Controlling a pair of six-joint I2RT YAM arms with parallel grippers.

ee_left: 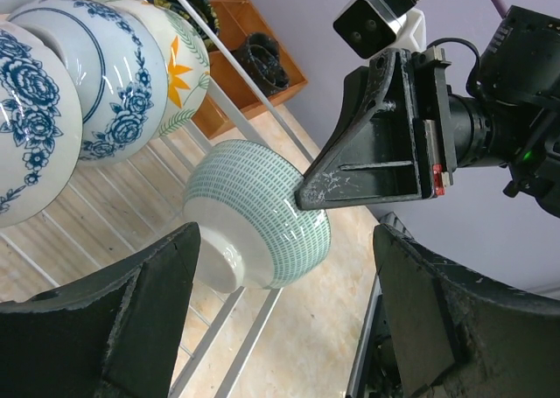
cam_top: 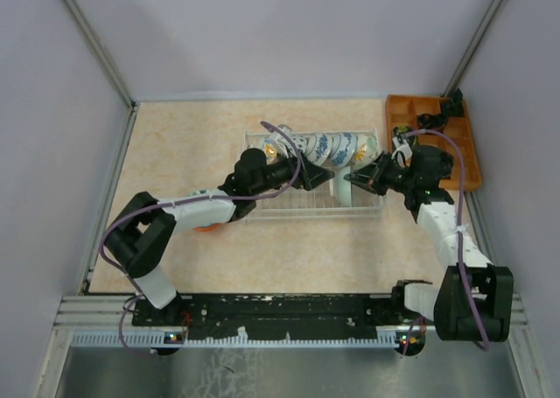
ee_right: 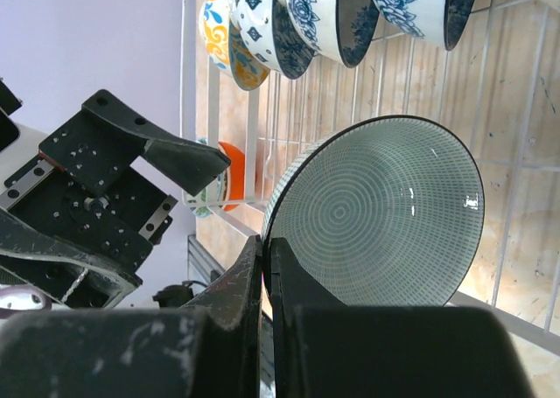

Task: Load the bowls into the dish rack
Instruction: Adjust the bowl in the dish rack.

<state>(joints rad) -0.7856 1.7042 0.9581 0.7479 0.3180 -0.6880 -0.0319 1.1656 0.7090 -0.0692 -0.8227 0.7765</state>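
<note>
My right gripper [ee_right: 267, 240] is shut on the rim of a green-patterned bowl [ee_right: 385, 214], held on edge over the near right part of the wire dish rack [cam_top: 262, 207]. In the left wrist view the same bowl [ee_left: 262, 219] shows its white foot, with the right gripper [ee_left: 306, 197] pinching its rim. My left gripper [ee_left: 287, 240] stands open just short of the bowl, touching nothing. Several blue-patterned bowls [cam_top: 332, 146] lean in a row along the rack's far side. An orange bowl [ee_right: 232, 175] lies outside the rack, behind its left wall.
An orange wooden compartment tray [cam_top: 433, 140] with black items stands at the back right, beside the rack. The left arm reaches across the rack's near left side. Grey walls close in the table on three sides.
</note>
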